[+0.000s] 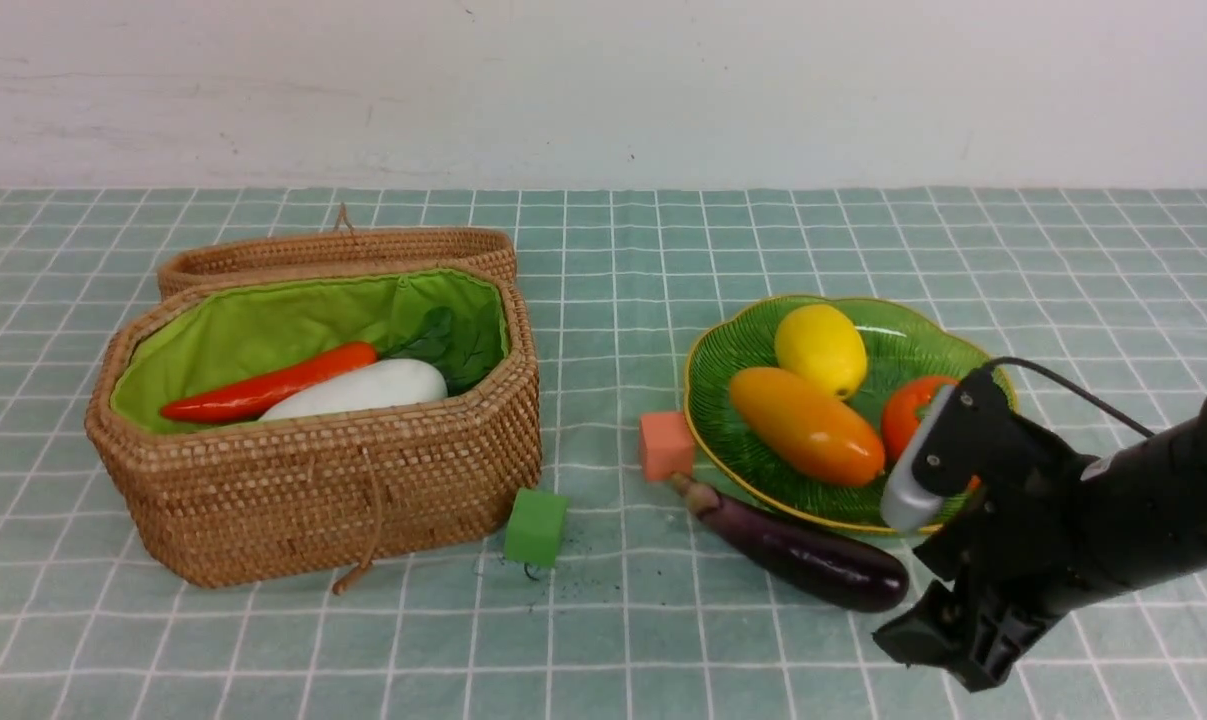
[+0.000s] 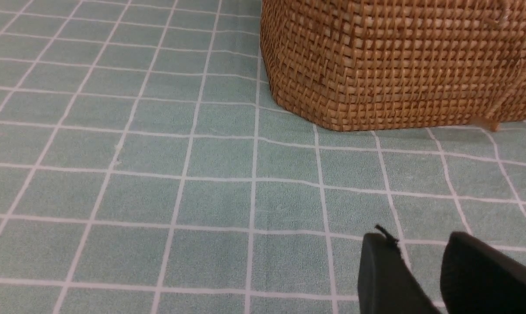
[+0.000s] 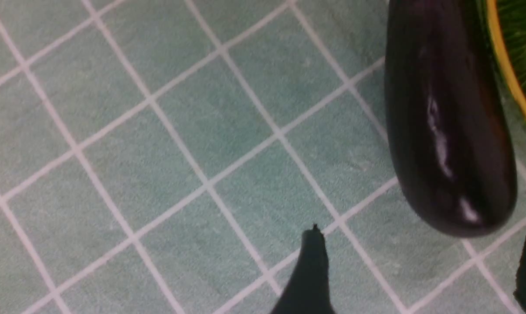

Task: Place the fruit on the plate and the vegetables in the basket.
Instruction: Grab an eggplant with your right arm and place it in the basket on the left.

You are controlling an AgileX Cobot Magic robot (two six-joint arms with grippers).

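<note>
Eggplant [image 1: 801,545] lies on the tabletop [image 1: 863,250] just beside the plate's [image 1: 723,345] near rim, its rounded end close to the right claw [image 1: 948,640], whose jaws stand wide apart and empty just short of it. Lemon [image 1: 820,350], mango [image 1: 806,425] and persimmon [image 1: 911,415] sit on the plate. The left claw [image 2: 419,270], slightly parted, holds nothing.

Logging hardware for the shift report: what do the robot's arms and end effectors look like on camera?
The right arm is matte black with a silver-grey camera module and a thin black cable. Right end effector and left end effector have plain black tapered fingers. No markings are visible.
</note>
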